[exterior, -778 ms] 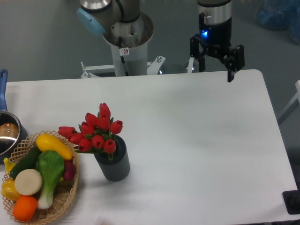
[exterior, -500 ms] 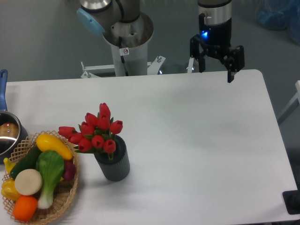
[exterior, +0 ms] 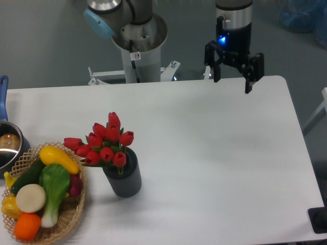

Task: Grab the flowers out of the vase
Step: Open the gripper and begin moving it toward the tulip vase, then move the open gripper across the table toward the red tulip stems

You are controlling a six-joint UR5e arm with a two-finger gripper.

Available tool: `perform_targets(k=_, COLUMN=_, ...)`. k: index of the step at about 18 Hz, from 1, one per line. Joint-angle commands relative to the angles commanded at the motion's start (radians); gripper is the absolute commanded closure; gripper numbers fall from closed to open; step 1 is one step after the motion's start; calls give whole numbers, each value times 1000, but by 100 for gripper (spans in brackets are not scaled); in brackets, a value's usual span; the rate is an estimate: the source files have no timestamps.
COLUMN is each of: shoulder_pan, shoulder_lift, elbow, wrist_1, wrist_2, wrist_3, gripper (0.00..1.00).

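Observation:
A bunch of red tulip flowers (exterior: 104, 144) with green leaves stands in the dark grey ribbed vase (exterior: 124, 177) at the front left of the white table. My gripper (exterior: 232, 84) hangs open over the table's far edge, well to the right of the vase and far from it. Nothing is between its fingers. The stems are hidden inside the vase.
A wicker basket (exterior: 71, 217) of toy vegetables and fruit sits just left of the vase. A steel pot (exterior: 7, 147) with a blue handle lies at the left edge. The arm's base column (exterior: 139, 48) rises behind the table.
My gripper has shifted slightly to the left along the far edge. The flowers and vase have not moved.

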Motion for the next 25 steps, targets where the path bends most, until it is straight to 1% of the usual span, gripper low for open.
perform_targets(k=3, shoulder_pan=-9, shoulder_lift=0, elbow=-20, wrist_1=66, wrist_2=-74, wrist_3=-95, gripper=0)
perform_targets(k=5, shoulder_pan=-14, shoulder_lift=-17, elbow=-22, wrist_1=126, wrist_2=-130, wrist_3=-161, gripper=0)
perform_targets(k=6, shoulder_pan=-17, shoulder_lift=-29, elbow=-22, wrist_1=141, wrist_2=-164, wrist_3=-193, gripper=0)
perform_targets(k=9, shoulder_pan=-37, shoulder_lift=-46, elbow=-19, wrist_1=143, wrist_2=-252, wrist_3=-230, gripper=0)
perform_targets(k=13, shoulder_pan=-52, shoulder_lift=-45, elbow=-28, wrist_1=141, wrist_2=-250, wrist_3=-232, gripper=0)
perform_targets(k=15, shoulder_pan=-95, shoulder_lift=-60, elbow=-25, wrist_1=146, wrist_2=-257, wrist_3=-230, gripper=0)
perform_targets(k=16, shoulder_pan=-110, shoulder_lift=-70, elbow=-17, wrist_1=155, wrist_2=-260, wrist_3=-230, gripper=0)
perform_targets(k=17, shoulder_pan=-115, shoulder_lift=-74, elbow=-19, wrist_1=178, wrist_2=-264, wrist_3=-232, gripper=0)
perform_targets(k=18, shoulder_pan=-118, shoulder_lift=-80, elbow=-23, wrist_1=196, wrist_2=-284, wrist_3=-230, gripper=0)
perform_targets(k=19, shoulder_pan=-121, shoulder_lift=-95, elbow=-26, wrist_1=200, wrist_2=-336, wrist_3=-224, gripper=0)
perform_targets(k=22, shoulder_pan=-123, shoulder_lift=-115, elbow=-32, wrist_1=201, wrist_2=-434, wrist_3=-215, gripper=0)
perform_targets(k=25, shoulder_pan=-117, shoulder_lift=-117, elbow=-49, wrist_1=198, wrist_2=-480, wrist_3=-210, gripper=0)
